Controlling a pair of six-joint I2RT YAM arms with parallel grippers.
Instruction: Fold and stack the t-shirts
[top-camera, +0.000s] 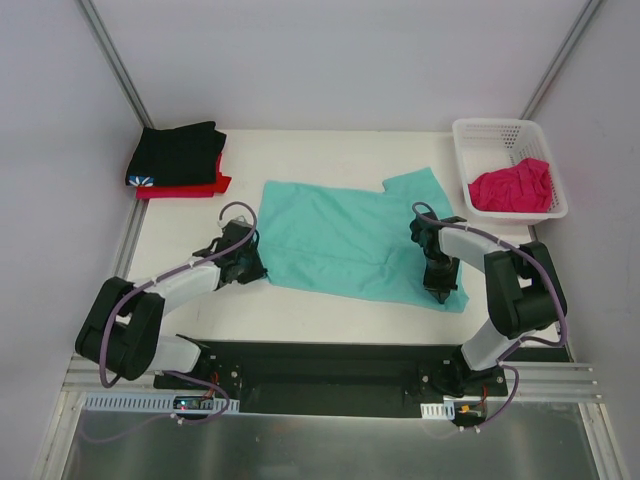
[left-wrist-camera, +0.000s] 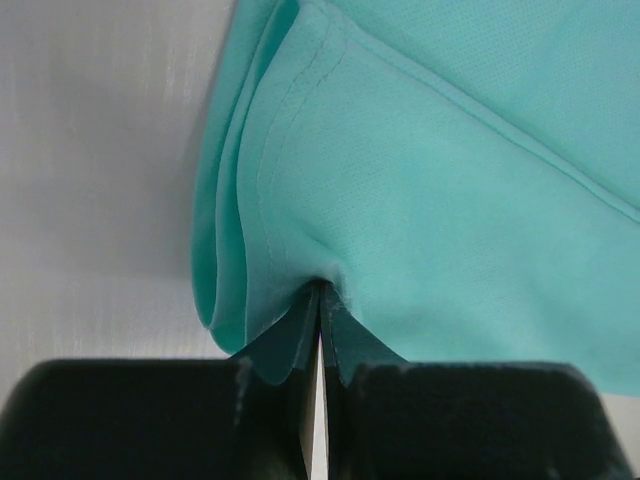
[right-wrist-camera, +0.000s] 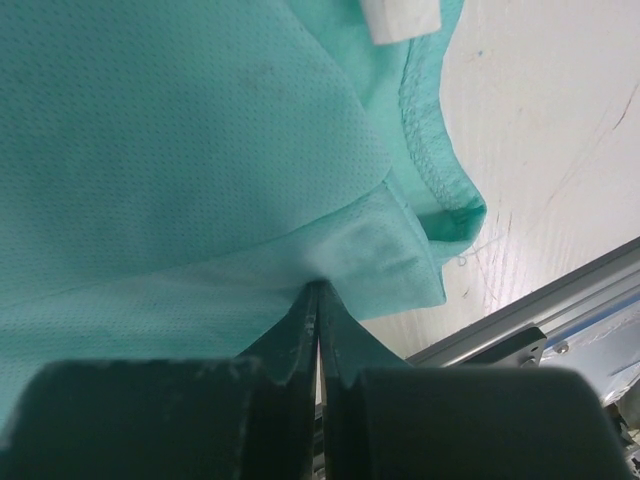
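The teal shirt lies in the middle of the table. It is folded in half lengthwise, but it sits a bit crooked and has soft wrinkles in it. One sleeve sticks out at the far right side.

The left gripper is at the near left corner of the teal shirt. Its jaws are squeezed tight on the cloth. In the left wrist view the cloth bunches up right where the jaws pinch it. The edge of the shirt curls over in a few layers there, and a line of stitches runs along it.

The right gripper is at the near right corner of the teal shirt. Its jaws are squeezed tight on the cloth too. In the right wrist view the stitched hem bends just beside the pinch. A small white tag shows at the top of that view. A metal rail runs along the table's edge close by.

At the far left corner of the table, the black shirt lies folded on top of the red shirt. The black shirt has a small blue and white mark at its near left corner.

At the far right stands a white basket. The pink shirt lies bunched up inside it.
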